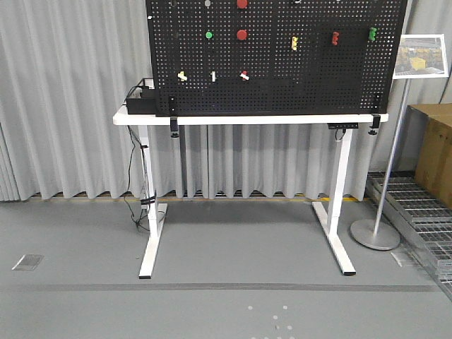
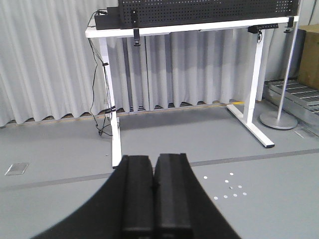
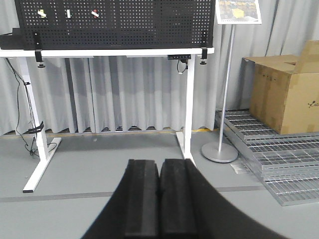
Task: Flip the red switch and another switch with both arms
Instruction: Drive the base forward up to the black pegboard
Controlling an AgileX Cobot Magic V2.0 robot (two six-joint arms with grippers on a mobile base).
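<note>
Found left gripper (image 2: 153, 196) and right gripper (image 3: 159, 199) pressed together, empty, well short of the pegboard (image 1: 282, 92). Spotted red switch (image 1: 244, 75) and pale yellow switch (image 1: 182, 75) on its lowest row. Probably risked nudging the white toggle (image 1: 212, 75) between them: tiny targets, long reach.

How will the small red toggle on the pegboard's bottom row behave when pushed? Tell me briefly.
The red switch is fixed to the pegboard, so it should pivot or snap over, not slide. Its lever looks tiny, so a push might slip off. Clamps hold the board to the table, so it probably won't tip.
</note>
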